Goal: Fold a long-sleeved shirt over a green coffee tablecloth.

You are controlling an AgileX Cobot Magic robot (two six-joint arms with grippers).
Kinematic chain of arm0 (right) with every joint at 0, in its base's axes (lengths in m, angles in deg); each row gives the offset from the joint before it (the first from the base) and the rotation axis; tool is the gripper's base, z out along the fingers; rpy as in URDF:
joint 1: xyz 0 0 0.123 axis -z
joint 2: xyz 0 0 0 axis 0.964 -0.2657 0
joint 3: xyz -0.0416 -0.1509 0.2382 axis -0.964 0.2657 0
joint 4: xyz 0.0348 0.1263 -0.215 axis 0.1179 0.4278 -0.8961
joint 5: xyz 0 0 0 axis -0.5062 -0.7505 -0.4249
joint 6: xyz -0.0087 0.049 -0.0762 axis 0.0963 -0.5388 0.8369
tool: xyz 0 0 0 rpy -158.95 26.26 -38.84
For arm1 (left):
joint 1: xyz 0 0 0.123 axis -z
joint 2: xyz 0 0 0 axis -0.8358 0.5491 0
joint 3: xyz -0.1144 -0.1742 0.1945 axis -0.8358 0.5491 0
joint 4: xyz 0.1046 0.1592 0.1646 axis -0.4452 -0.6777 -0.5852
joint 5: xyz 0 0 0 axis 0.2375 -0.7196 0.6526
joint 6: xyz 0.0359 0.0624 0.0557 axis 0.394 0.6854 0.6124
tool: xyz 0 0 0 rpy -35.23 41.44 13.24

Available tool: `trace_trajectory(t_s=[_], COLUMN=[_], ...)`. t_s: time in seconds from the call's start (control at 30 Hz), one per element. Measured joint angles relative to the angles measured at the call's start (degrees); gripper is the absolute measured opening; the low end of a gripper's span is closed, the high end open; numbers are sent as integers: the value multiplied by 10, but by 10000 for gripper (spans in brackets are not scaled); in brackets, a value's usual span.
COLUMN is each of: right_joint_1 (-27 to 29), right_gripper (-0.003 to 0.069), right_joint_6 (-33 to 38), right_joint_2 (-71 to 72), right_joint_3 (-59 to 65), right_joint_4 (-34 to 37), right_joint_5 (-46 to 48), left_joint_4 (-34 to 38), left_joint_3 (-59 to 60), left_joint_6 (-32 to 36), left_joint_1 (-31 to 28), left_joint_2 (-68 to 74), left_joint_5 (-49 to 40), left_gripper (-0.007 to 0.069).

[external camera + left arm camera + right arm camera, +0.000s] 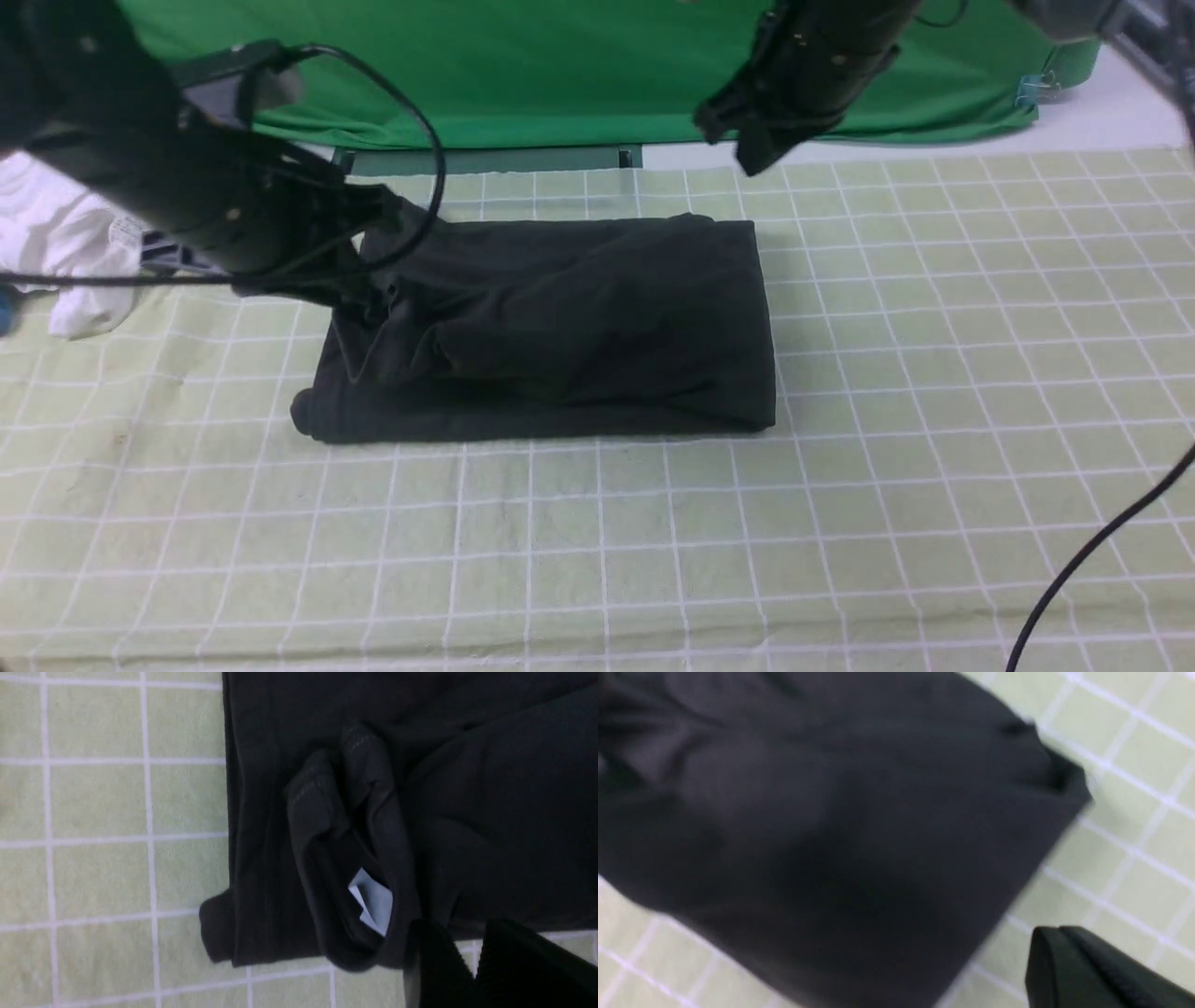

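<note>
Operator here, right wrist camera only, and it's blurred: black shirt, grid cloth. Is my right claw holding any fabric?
Observer: No. The right claw hangs shut in the air by the far right corner of the long-sleeved shirt, holding nothing.
Operator: And the other arm?
Observer: The left claw is at the shirt's left end, jaws apart, nothing between them.
Operator: Is the fold tidy?
Observer: A rough rectangle on the green coffee tablecloth, but the collar bunches up at the left end, white label showing.

blurry black shirt (831, 826) on grid cloth (1134, 849), closed r hand (1045, 952) just off its edge.
</note>
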Motion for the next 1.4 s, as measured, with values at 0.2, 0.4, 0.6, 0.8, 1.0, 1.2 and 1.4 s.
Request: trace_trajectory(t_s=[0.2, 0.4, 0.6, 0.8, 1.0, 1.2, 1.4], right_joint_1=[8, 8, 8, 8, 8, 8, 8], right_gripper=[3, 2, 2, 2, 2, 2, 2], right_joint_6=[19, 25, 25, 25, 25, 25, 25], right_joint_2=[48, 56, 56, 56, 56, 56, 56], right_joint_3=[69, 74, 75, 75, 75, 75, 75], right_joint_4=[-5, -4, -4, -4, -4, -2, -1], right_joint_5=[3, 3, 3, 3, 3, 3, 3], left_joint_4=[0, 1, 1, -42, -101, -133, -142], left_joint_3=[-35, -35, -35, -38, -39, -39, -39], left_joint_6=[11, 11, 19, 36, 39, 44, 45], left_joint_1=[0, -1, -1, -1, -2, -2, -2], left_joint_2=[65, 105, 118, 101, 88, 88, 88], left_joint_5=[-13, -21, -23, -46, -64, -62, -62], left_gripper=[399, 409, 99, 14, 14, 14, 39])
